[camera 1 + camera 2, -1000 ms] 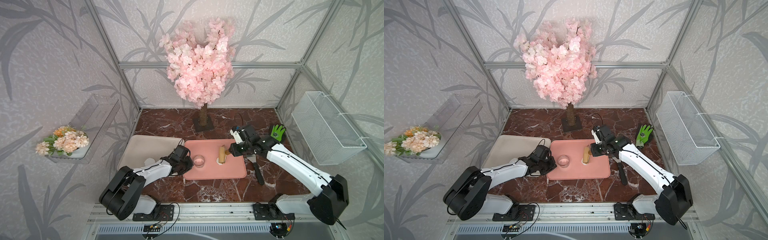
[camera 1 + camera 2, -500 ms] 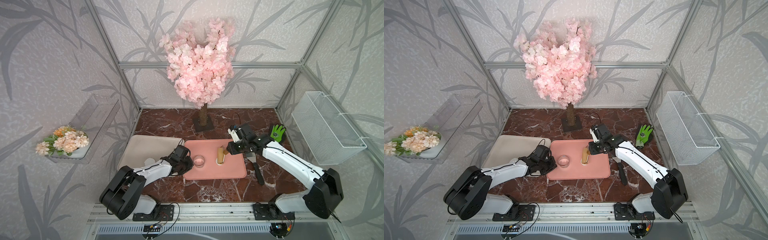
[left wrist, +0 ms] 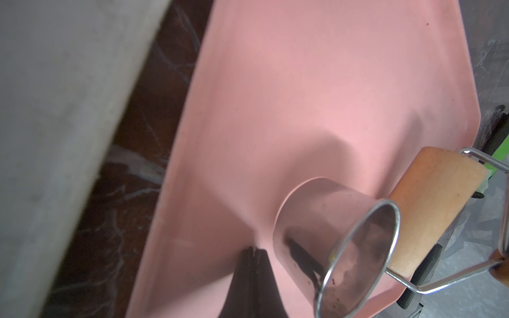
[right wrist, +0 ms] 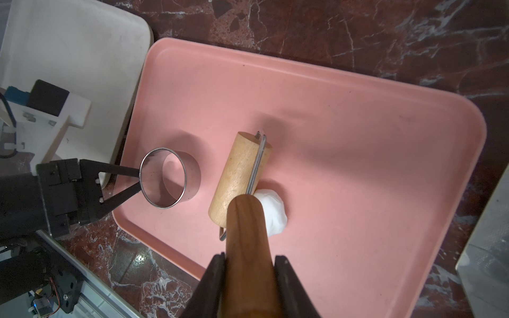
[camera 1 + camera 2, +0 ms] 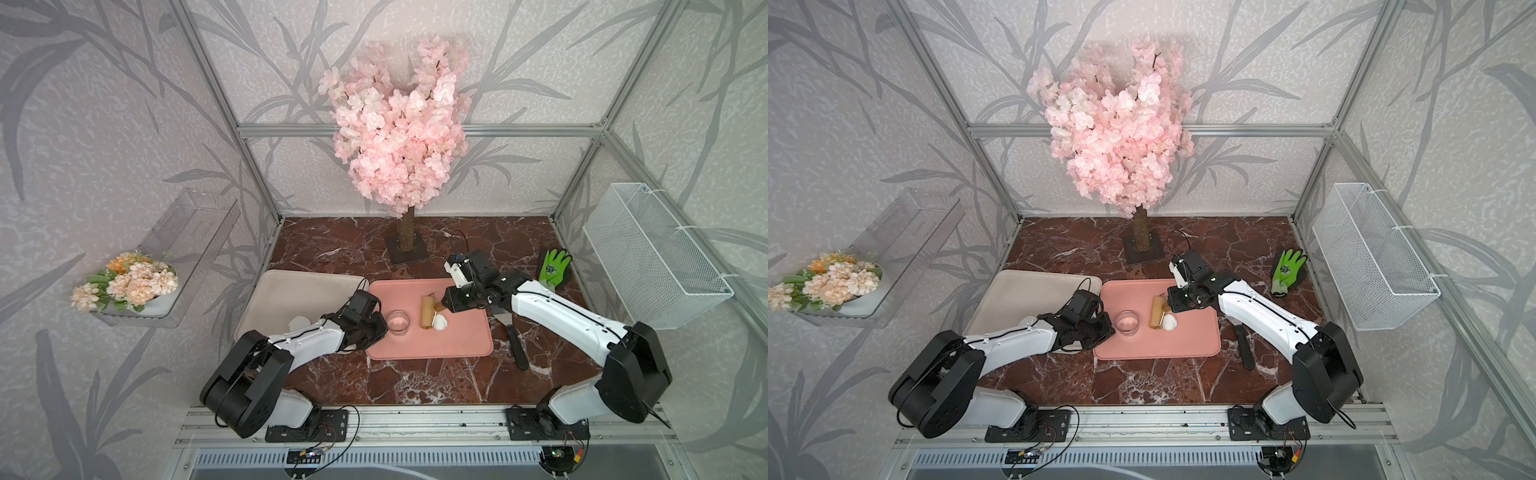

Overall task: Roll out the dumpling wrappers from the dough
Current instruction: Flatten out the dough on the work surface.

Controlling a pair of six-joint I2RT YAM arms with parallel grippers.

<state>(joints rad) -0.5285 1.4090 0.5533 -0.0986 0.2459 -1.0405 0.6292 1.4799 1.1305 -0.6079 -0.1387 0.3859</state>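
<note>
The dough (image 4: 271,213) is a small white lumpy ball on the pink tray (image 4: 358,124), touching the tan roller of the rolling pin (image 4: 239,176). My right gripper (image 4: 249,257) is shut on the pin's dark wooden handle, and the roller rests on the tray. In both top views the dough (image 5: 440,322) (image 5: 1169,322) lies just right of the roller (image 5: 427,312). My left gripper (image 3: 254,249) is shut and empty, its tips on the pink tray beside the ring cutter (image 3: 344,247) (image 5: 398,322). A flat white disc, seemingly a dumpling wrapper (image 5: 299,322), lies on the beige tray.
The beige tray (image 5: 299,291) sits left of the pink tray (image 5: 457,345). A black-handled scraper (image 5: 515,340) and a green glove (image 5: 555,268) lie on the marble to the right. The blossom tree's base (image 5: 405,245) stands behind, and a wire basket (image 5: 648,257) hangs on the right wall.
My right arm has shifted left over the pink tray with the rolling pin's handle in its grip. The left arm has stayed still.
</note>
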